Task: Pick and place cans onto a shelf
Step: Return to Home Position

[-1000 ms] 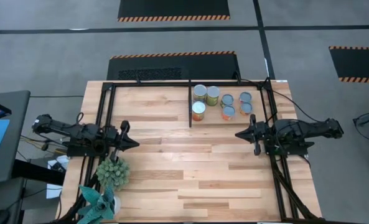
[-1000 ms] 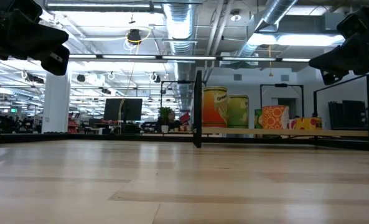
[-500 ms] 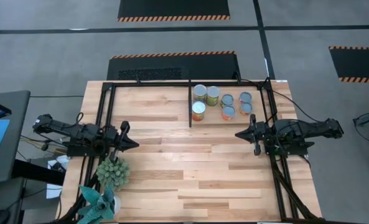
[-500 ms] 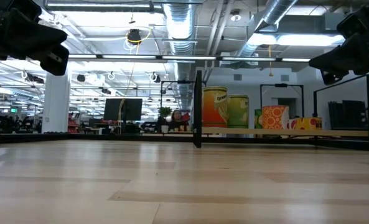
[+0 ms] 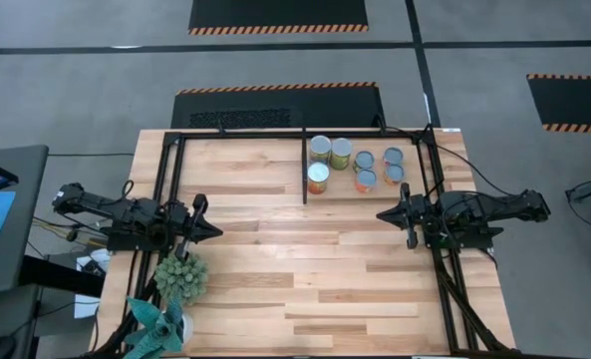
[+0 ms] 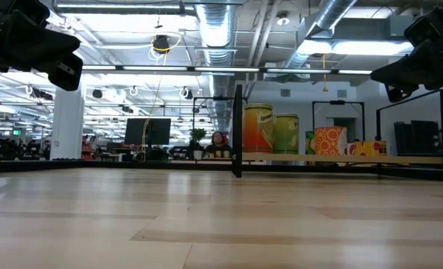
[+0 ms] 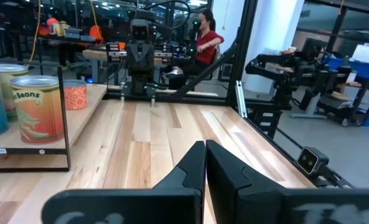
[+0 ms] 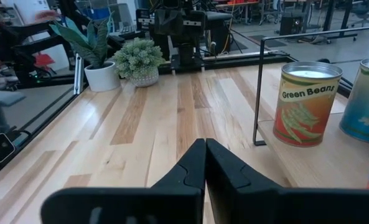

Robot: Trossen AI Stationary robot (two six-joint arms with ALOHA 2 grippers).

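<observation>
Several cans (image 5: 355, 166) stand upright in a cluster on the wood planks inside the right half of the black shelf frame (image 5: 304, 133), right of its divider bar (image 5: 304, 170). The nearest, an orange "Green Beans" can (image 8: 307, 104), also shows in the left wrist view (image 7: 37, 107). My left gripper (image 5: 215, 230) is shut and empty above the table's left side. My right gripper (image 5: 382, 214) is shut and empty at the right, a little nearer than the cans.
A spiky green potted plant (image 5: 181, 276) and a taller leafy plant (image 5: 153, 324) stand at the near left, close to my left gripper. Bare wood lies between the two grippers. People show in the room beyond the table.
</observation>
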